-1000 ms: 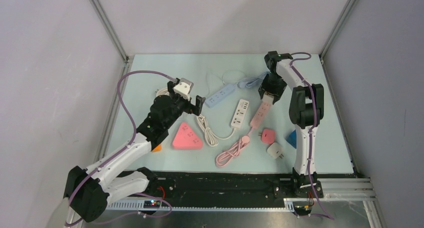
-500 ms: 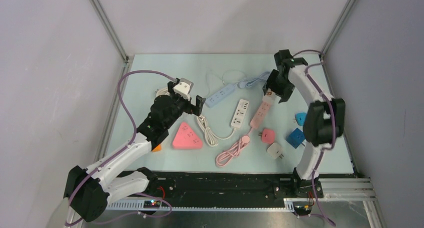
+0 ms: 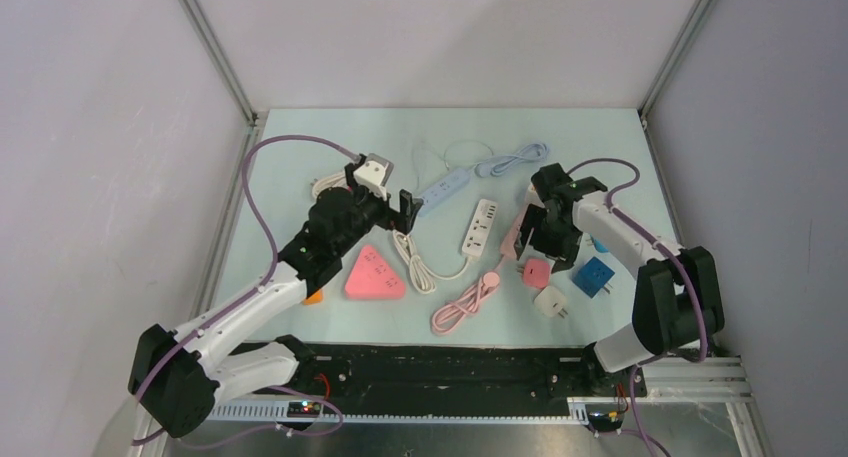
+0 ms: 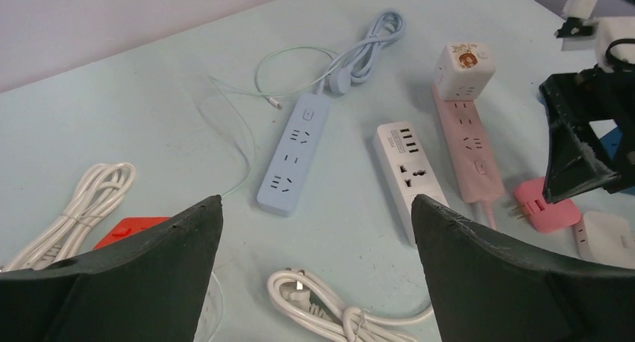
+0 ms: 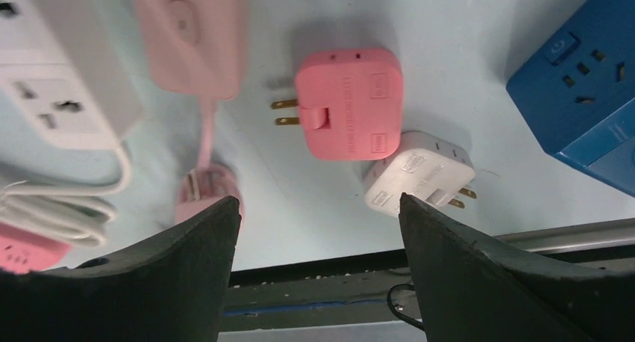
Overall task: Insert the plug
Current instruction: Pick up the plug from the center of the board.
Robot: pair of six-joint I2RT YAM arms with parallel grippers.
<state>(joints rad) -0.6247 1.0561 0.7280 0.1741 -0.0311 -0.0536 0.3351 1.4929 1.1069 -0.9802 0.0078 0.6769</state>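
Setting: pale blue table (image 3: 300, 142) between white walls, metal rails at the corners.
Left gripper (image 4: 316, 207): spread as wide as it goes, nothing between the fingers, raised over the table's left half.
Cord bundles: three. White at the far left (image 4: 75, 207), white in the middle (image 3: 415, 262), pink (image 3: 465, 302) nearer the front.
Triangle socket (image 3: 374, 274): one, pink, just beside the left arm.
Power strips: three, side by side. Blue (image 4: 293, 153), white (image 4: 408, 177), pink (image 4: 468, 136).
White cube (image 4: 464, 71): one, seated on the far end of the pink strip.
Right gripper (image 5: 316, 203): fingers well apart, gripping nothing, above the loose plugs.
Pink plug (image 5: 348, 102): one, flat on the table near the pink strip's front end, two prongs showing, untouched.
White plug (image 5: 419, 173): one, just beside the pink plug.
Blue cubes: one plain to see (image 5: 580, 87), a smaller one (image 3: 599, 245) mostly behind the right arm.
Hard to make out: orange piece (image 3: 314, 298) half under the left arm; red piece (image 4: 127, 230) cut off by the left finger.
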